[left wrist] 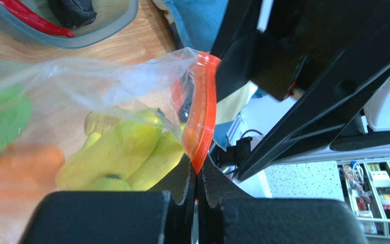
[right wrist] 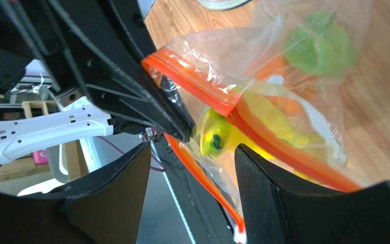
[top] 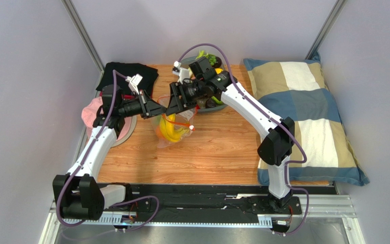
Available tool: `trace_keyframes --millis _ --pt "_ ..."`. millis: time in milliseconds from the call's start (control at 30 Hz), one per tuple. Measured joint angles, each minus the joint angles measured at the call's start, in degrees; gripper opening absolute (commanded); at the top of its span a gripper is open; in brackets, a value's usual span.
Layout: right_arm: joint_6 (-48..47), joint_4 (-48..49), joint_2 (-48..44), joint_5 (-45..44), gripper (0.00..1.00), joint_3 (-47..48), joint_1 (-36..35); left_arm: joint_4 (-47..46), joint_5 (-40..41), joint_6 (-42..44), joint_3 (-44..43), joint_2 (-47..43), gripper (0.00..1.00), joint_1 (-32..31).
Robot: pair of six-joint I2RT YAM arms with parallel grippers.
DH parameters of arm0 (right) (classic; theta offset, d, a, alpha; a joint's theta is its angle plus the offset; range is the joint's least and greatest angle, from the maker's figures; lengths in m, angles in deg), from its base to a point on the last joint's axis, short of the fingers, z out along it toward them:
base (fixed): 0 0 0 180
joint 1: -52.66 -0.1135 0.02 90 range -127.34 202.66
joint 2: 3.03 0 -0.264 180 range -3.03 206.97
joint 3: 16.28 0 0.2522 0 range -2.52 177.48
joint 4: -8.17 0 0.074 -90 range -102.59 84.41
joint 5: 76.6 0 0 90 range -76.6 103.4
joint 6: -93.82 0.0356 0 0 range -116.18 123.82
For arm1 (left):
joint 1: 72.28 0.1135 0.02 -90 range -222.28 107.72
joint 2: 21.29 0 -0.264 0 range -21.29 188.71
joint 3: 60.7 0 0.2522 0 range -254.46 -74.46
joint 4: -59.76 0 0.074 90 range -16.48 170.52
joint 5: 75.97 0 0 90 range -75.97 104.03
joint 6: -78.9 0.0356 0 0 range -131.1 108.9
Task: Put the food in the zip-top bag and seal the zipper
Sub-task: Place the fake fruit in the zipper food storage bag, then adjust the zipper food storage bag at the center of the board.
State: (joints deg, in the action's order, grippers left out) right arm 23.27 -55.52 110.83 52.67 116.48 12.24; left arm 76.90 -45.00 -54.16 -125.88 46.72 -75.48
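Mid-table, on pale wood-grain boards (top: 217, 152): a crinkly, glossy clear zip-top bag (top: 173, 131), held up at its mouth and sagging below. Edged along the mouth by a thin, bendy orange-red zipper (left wrist: 202, 109), bowed apart into an open loop. Inside, seen through the film: a smooth yellow banana (left wrist: 123, 152), a blurred orange (left wrist: 29, 165) and a round green fruit (right wrist: 318, 43), kind not clear.

Just behind the bag, a grey oval tray (top: 221, 107) with a rounded rim, holding a curved red piece (left wrist: 34, 15) and something dark. Along the right side, a soft checked pillow (top: 304, 112). At the far left, black cloth (top: 131, 73) and pink cloth (top: 89, 116). Open board in front of the bag, toward the arm bases. Tight quarters above it, with both wrists crowded nose to nose.

Left gripper (left wrist: 196, 198): clamped flat with no gap, pinching one end of the zipper strip. Right gripper (right wrist: 192, 152): jaws spread wide, straddling the bag's mouth from the opposite side, with zipper and banana tip in the gap. No clear contact with either finger (right wrist: 278, 193).
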Motion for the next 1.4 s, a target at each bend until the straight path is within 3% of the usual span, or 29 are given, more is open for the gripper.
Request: trace_keyframes --millis 133,167,267,567,633,700,733,767,800,833,967,1100,1233,1400 --pt "-2.84 0.57 -4.33 -0.87 0.65 -1.86 2.43 -0.59 -1.03 -0.07 0.0 0.0 0.0 0.0" --pt "-3.89 0.5 -6.45 -2.08 0.73 -3.63 3.5 -0.72 -1.25 -0.11 0.0 0.0 0.0 0.02" --pt "-6.1 0.81 -11.06 -6.47 0.8 -7.8 6.14 -1.16 -2.1 -0.26 0.0 0.0 0.0 0.02" --pt "-7.72 -0.35 -10.25 -8.85 0.75 -14.27 8.57 -0.98 -4.15 -0.22 -0.2 0.5 0.0 0.24" --pt "-7.76 -0.44 -9.03 -8.31 0.71 -15.45 8.26 -0.85 -4.59 -0.17 -0.28 0.59 0.0 0.42" --pt "-8.04 -0.48 -7.8 -7.96 0.61 -16.63 7.82 -0.46 -5.01 -0.11 -0.31 0.59 0.0 0.63" --pt "-8.37 -0.74 -7.1 -7.78 0.49 -17.0 7.61 -0.22 -5.09 -0.11 -0.31 0.59 0.0 0.74" --pt "-8.7 -0.94 -6.54 -7.63 0.19 -17.05 7.43 0.22 -5.29 -0.07 -0.31 0.59 0.0 0.94" --pt "-9.09 -0.85 -6.05 -7.54 0.04 -17.05 7.23 0.79 -5.46 0.0 -0.37 0.59 0.0 1.14" --pt "-8.92 -0.9 -5.57 -7.1 0.0 -17.05 7.1 1.36 -5.49 0.17 -0.46 0.59 0.0 1.33" --pt "-9.33 -2.27 -5.44 -3.3 0.0 -16.48 6.95 11.8 -4.15 5.64 -3.82 0.68 0.0 1.88" --pt "-6.97 -2.86 -7.19 4.74 0.0 -14.97 6.58 33.55 3.23 18.49 -18.4 2.32 0.01 0.83" --pt "-3.96 -2.51 -11.63 11.26 0.0 -14.51 5.55 47.43 9.86 29.68 -29.97 1.73 0.04 -2.58" --pt "-0.57 -2.4 -11.08 15.5 0.0 -11.39 4.17 56.63 13.84 34.69 -31.69 4.35 0.03 -6.6"
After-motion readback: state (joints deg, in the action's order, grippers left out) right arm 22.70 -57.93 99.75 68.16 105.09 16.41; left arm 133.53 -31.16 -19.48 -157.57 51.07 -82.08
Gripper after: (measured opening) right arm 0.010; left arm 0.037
